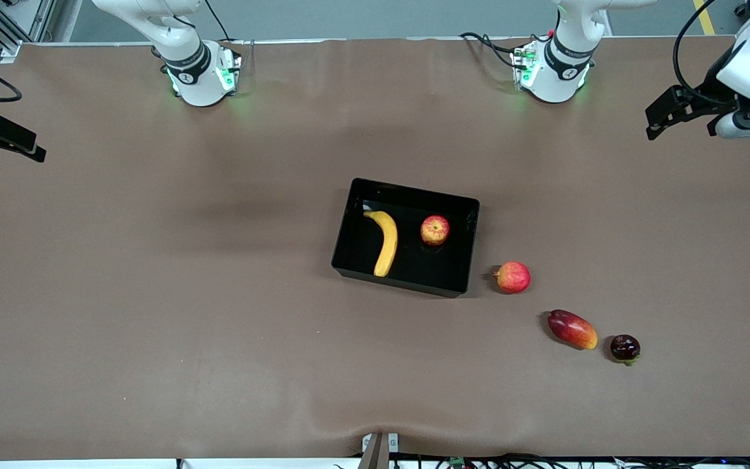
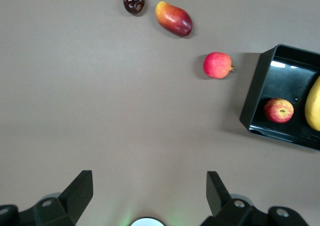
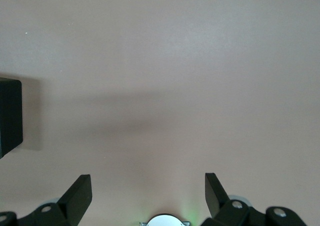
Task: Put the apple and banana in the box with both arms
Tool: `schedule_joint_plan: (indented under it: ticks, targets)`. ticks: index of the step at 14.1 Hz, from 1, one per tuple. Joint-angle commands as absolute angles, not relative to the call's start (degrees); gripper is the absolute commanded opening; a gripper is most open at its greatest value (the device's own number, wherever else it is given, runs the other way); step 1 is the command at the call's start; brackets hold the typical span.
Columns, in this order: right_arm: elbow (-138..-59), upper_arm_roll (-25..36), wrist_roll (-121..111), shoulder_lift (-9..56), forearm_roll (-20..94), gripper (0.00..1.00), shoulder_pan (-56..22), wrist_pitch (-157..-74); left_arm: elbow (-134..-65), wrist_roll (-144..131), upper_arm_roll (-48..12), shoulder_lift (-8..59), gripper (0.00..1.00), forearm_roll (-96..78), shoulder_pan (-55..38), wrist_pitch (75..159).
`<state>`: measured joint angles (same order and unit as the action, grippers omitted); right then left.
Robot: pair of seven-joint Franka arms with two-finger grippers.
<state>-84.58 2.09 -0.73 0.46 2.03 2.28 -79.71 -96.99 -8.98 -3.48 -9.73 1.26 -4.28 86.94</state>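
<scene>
Both hands gape empty over brown table [image 1: 153,293] – left hand [image 2: 150,191], right hand [image 3: 148,188]

There was one black box [image 1: 342,260] near the tabletop's middle, holding one banana [image 1: 385,242] and one apple [image 1: 435,230]. Three more fruits lay loose on the tabletop [image 1: 153,293]: one pink-red round fruit [image 1: 513,277], one mango [image 1: 571,329], one dark purple fruit [image 1: 625,348]. Two arms stood by.
</scene>
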Motion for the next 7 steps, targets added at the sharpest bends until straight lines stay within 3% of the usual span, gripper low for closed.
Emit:
schedule_joint_plan:
  ticks: [1, 7]
  targets:
    - [-83.9, 1.4, -1.3, 0.3, 1.2, 1.00, 3.2, -79.2, -96.6, -8.1, 0.0, -10.3, 1.00, 0.4, -6.4, 86.7]
    - [-83.9, 1.4, -1.4, 0.3, 1.3, 1.00, 3.1, -79.1, -92.3, -8.5, -0.2, -6.9, 1.00, 0.6, -6.0, 85.1]
